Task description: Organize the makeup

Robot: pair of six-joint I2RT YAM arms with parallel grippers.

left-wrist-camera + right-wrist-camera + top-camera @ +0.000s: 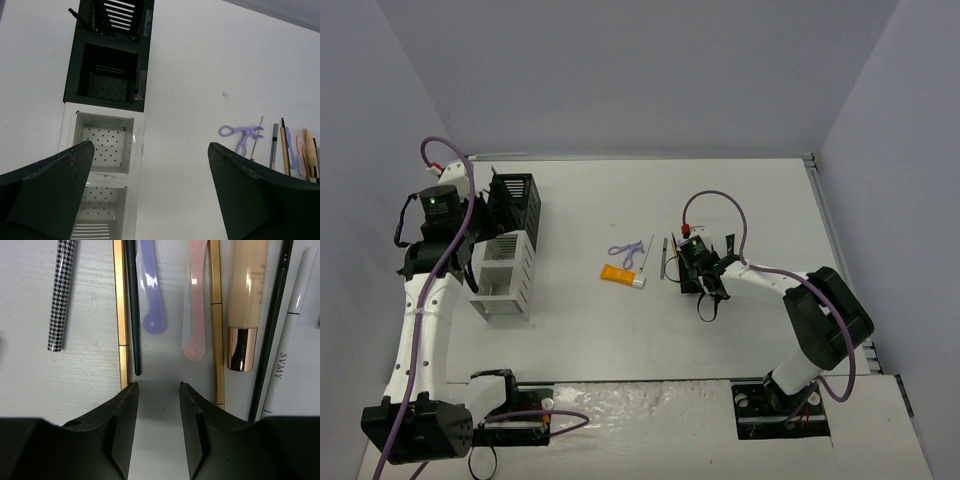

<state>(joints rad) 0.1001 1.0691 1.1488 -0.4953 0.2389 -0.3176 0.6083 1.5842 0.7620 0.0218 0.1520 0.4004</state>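
The makeup lies mid-table. An orange tube (621, 273) with a white cap and a purple looped tool (628, 251) sit left of a row of thin pencils (667, 258). My right gripper (686, 268) hovers low over that row, open, with bare table between its fingertips (156, 387). Just ahead of them lie a gold pencil (120, 315), a black pencil (132, 305), a lilac wand (150, 290), a pink wand (197, 300) and a beige tube (246, 295). My left gripper (150, 146) is wide open above the rack's (140, 130) right edge, empty.
The black-and-white compartment rack (527, 262) stands at the left, its white cells (102, 145) near and its black cells (107, 75) far; one dark stick (80, 16) leans in the farthest cell. A houndstooth pencil (61, 295) and a white pencil (290, 335) flank the row.
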